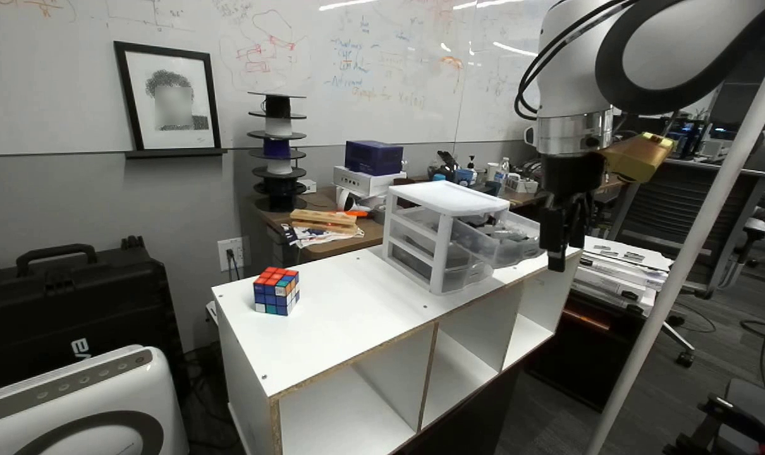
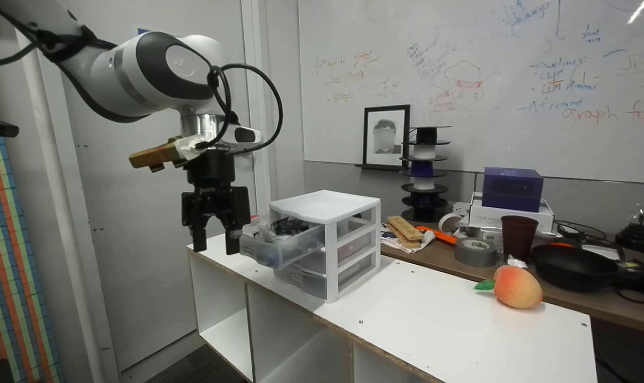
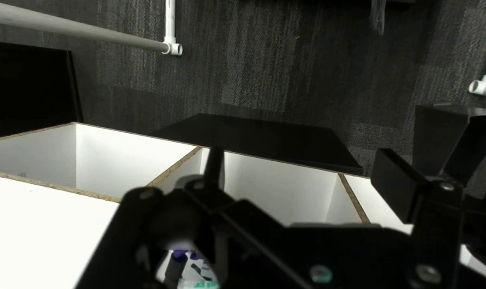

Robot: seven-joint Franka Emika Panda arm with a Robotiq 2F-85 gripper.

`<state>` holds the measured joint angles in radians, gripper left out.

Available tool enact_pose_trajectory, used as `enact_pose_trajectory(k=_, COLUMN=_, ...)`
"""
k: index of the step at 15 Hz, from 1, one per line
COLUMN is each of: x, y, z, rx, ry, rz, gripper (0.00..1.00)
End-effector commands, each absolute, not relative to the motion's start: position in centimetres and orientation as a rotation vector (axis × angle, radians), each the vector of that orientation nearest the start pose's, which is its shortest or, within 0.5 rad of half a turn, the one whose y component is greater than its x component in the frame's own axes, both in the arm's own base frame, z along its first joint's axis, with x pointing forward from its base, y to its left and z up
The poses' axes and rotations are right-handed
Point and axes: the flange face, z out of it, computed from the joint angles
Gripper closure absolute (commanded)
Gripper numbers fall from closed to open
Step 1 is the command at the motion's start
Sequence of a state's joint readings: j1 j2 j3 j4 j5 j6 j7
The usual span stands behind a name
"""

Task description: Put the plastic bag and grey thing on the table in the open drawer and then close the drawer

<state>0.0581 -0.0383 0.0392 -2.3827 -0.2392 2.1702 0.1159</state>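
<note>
The translucent top drawer [image 1: 474, 243] [image 2: 263, 252] is pulled out of the white chest on the white table [image 1: 341, 332] [image 2: 412, 324] [image 3: 30, 228]. Grey and black items with clear plastic [image 1: 507, 234] [image 2: 287, 227] lie in the drawer; a plastic bag and a grey thing cannot be told apart there. Neither shows on the visible tabletop. In the wrist view, a small part of clear plastic with green print [image 3: 203, 284] shows behind the fingers. My gripper [image 1: 566, 246] [image 2: 216, 246] [image 3: 301, 172] is open and empty, pointing down just in front of the drawer's front, beyond the table's front edge.
A Rubik's cube [image 1: 276, 291] sits at the table's end. A peach [image 2: 518, 287] lies at the same end. A cluttered brown desk [image 1: 325, 253] [image 2: 567, 300] stands behind. The lower drawers are in the chest [image 1: 449, 197] [image 2: 327, 205]. A white pole [image 1: 698, 253] stands near the arm.
</note>
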Motion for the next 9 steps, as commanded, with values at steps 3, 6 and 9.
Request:
enact_pose_trajectory(k=3, x=48.3, y=1.8, z=32.6, rx=-3.304, ry=-0.090, rz=-0.028, gripper=0.56)
enact_pose_trajectory(k=6, x=49.7, y=0.5, z=32.3, rx=-3.294, ry=0.001, rz=-0.137, gripper=0.78)
enact_pose_trajectory(k=9, x=50.4, y=-0.1, z=31.2, rx=-3.301, ry=0.059, rz=-0.123, gripper=0.94)
